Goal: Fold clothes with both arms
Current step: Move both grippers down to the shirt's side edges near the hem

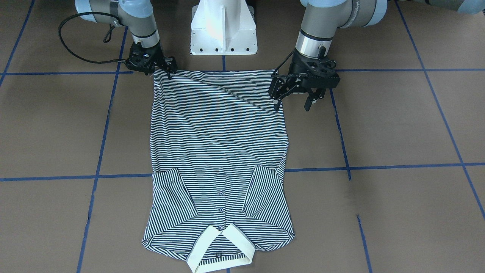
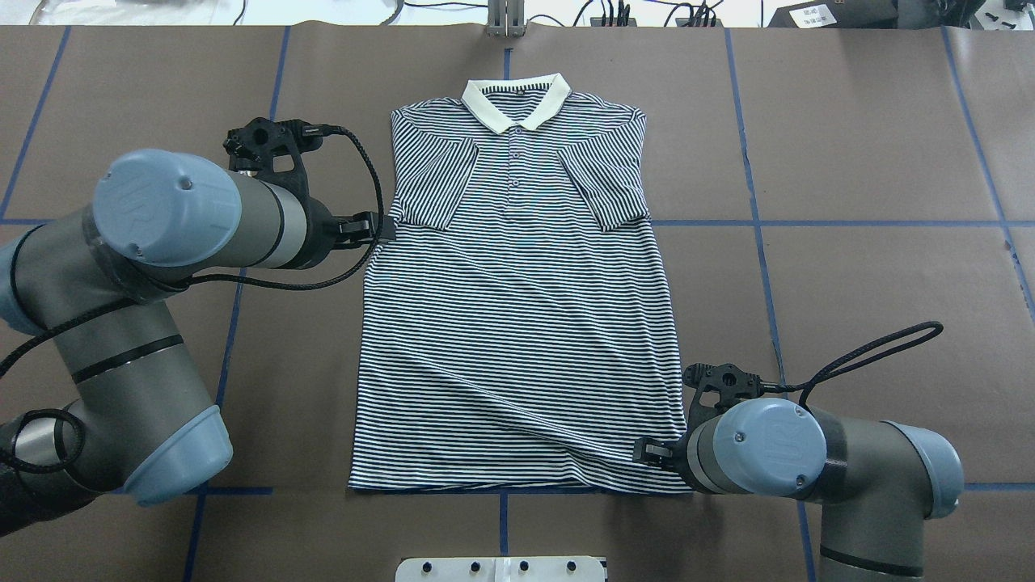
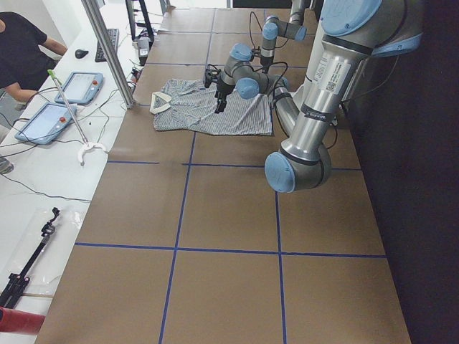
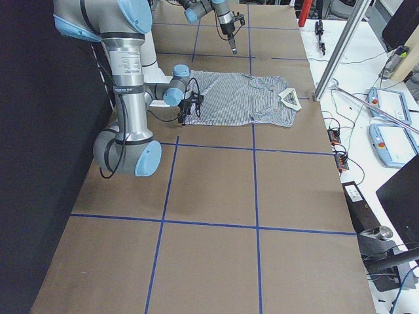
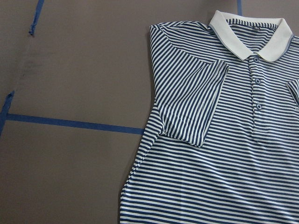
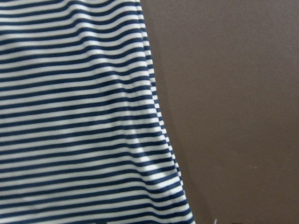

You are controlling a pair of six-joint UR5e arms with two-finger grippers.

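The striped polo shirt lies flat on the brown table, front up, cream collar at the far edge and both sleeves folded in over the chest. My left gripper is open and empty, held above the shirt's edge; in the overhead view it is beside the folded sleeve on my left. My right gripper sits low at the hem corner on my right and is still open, closing on the cloth; a crease runs from there across the shirt. Both wrist views show the shirt and the table, no fingers.
The white pedestal base stands just behind the hem. Blue tape lines cross the brown table. A side bench with tablets and a seated person lies beyond the collar end.
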